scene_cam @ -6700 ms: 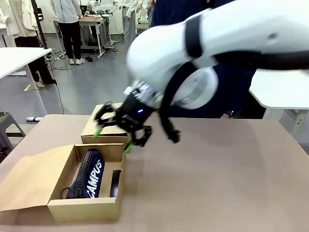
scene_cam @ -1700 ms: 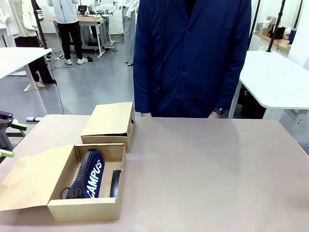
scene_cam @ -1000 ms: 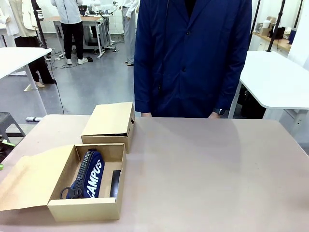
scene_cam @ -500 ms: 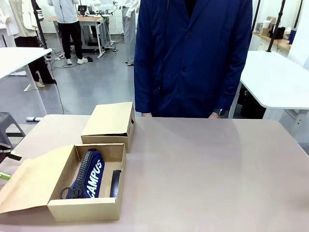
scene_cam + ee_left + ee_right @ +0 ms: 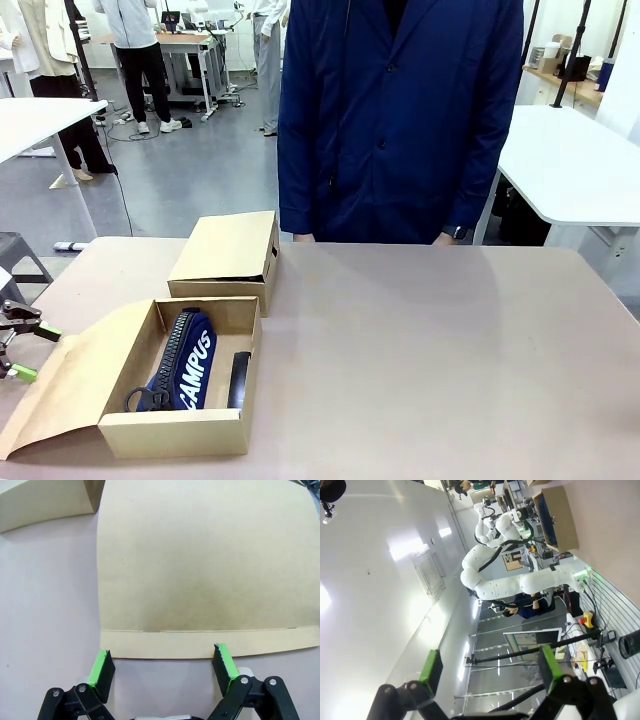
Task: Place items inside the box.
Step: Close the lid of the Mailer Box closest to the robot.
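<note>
two cardboard boxes (image 5: 226,258), one navy CAMPUS pouch (image 5: 186,360), one black item (image 5: 239,379) beside it, one person (image 5: 400,120)

Open cardboard box (image 5: 180,432): table's near left.
Navy "CAMPUS" zip pouch (image 5: 187,360): inside it.
Closed cardboard box (image 5: 226,252): just behind.

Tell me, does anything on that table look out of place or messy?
Nothing stands out. The open box holds a navy CAMPUS pouch and a black item, both lying neatly inside. Its lid flap lies spread to the side, with the left gripper open at its edge. A closed box sits behind, squarely.
</note>
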